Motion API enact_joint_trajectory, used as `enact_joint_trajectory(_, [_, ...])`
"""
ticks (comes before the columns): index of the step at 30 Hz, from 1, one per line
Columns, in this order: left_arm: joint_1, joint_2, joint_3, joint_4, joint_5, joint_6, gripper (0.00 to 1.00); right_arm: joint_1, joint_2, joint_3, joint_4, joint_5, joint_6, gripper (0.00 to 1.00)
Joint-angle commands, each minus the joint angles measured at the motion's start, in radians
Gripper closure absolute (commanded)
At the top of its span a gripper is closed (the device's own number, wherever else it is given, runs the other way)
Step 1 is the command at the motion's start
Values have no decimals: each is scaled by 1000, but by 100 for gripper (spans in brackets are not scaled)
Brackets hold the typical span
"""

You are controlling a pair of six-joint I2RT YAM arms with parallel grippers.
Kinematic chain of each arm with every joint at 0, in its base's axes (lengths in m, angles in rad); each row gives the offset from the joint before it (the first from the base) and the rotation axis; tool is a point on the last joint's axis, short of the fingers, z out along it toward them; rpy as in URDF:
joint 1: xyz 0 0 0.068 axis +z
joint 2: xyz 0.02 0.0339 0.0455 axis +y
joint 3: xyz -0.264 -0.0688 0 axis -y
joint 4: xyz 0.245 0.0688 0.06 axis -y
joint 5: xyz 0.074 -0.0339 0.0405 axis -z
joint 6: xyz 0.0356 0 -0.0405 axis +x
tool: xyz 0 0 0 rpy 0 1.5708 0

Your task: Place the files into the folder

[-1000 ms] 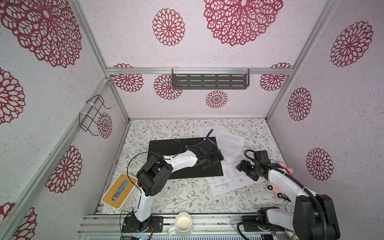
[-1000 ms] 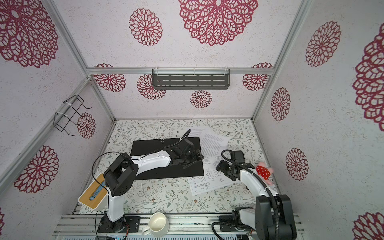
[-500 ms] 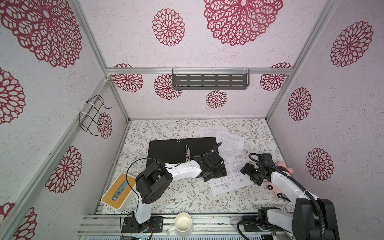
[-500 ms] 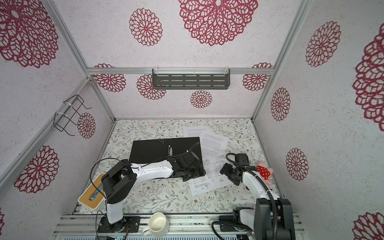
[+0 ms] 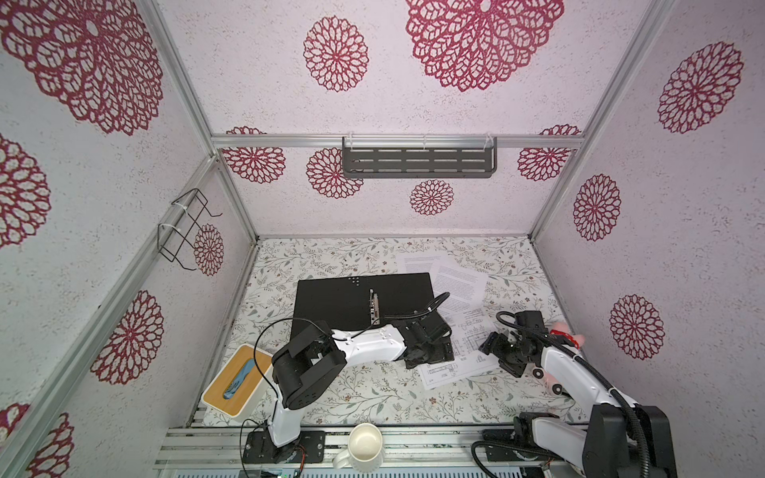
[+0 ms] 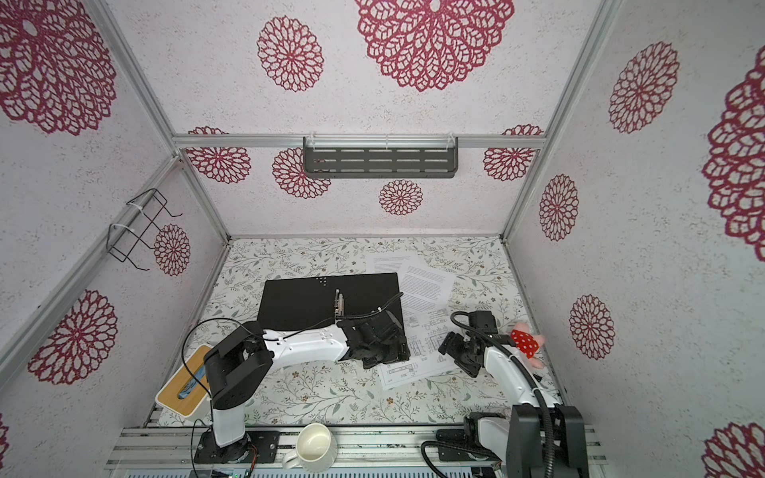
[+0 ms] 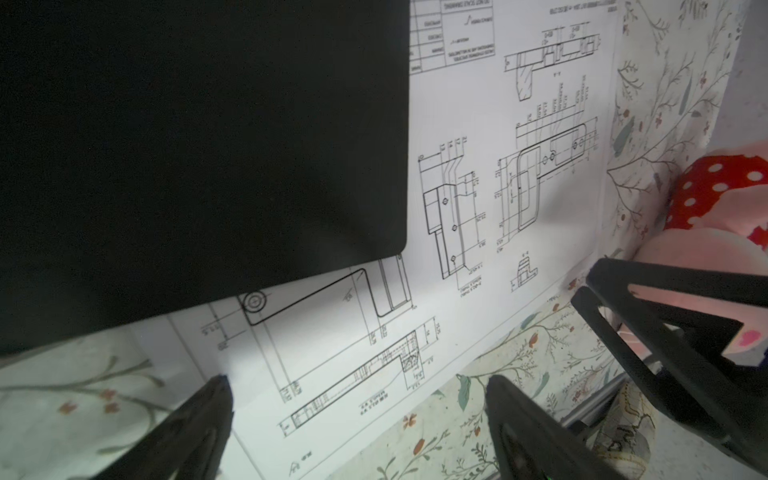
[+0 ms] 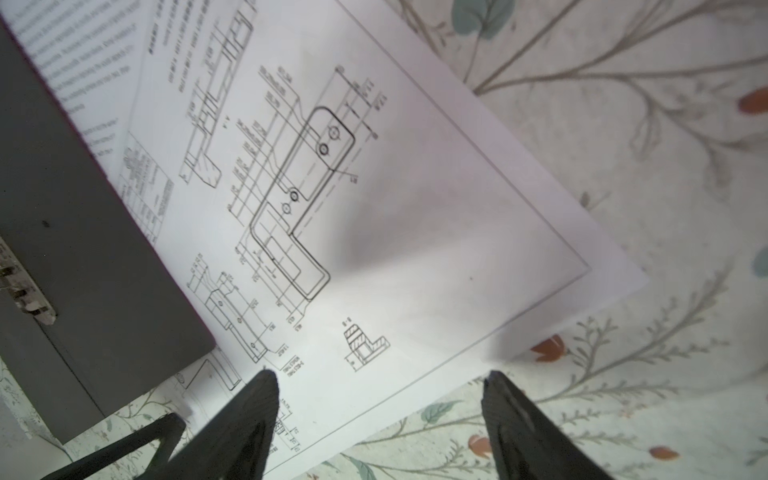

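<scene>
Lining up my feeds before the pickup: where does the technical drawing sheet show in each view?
Top view: drawing sheet lies right of the folder, at its nearer end.
Top view: same spot, right of the folder.
Left wrist: sheet spreads beyond the left gripper, one side under the folder's corner.
Right wrist: sheet spreads beyond the right gripper, again under the folder's corner.
Shared landmark: the open black folder bordering the sheet.
</scene>
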Motion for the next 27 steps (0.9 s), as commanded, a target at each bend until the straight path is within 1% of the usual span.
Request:
enact_joint_trajectory(1, [-5, -16, -20, -42, -52, 13, 2, -6, 3, -17, -3, 5, -3, 20])
enact_joint_trajectory(7, [-4, 14, 16, -48, -49, 44, 2, -10, 25, -34, 46, 13, 3, 20])
enact_joint_trajectory(8, [-4, 54, 30, -55, -46, 49, 2, -11, 28, -34, 54, 13, 1, 20])
enact_joint_trajectory(9, [-5, 64, 45, -63, -46, 54, 2, -12, 31, -32, 60, 14, 2, 20])
enact_joint_trajectory(15, [-5, 84, 75, -71, -42, 71, 2, -35, 81, -34, 91, 8, -11, 20])
enact_joint_trajectory(23, [-15, 111, 79, -33, 39, 76, 1, -69, 101, -21, 119, 4, -33, 19])
enact_joint_trajectory(27, [-33, 128, 116, -22, 72, 93, 1, -82, 108, -2, 120, -1, -44, 19])
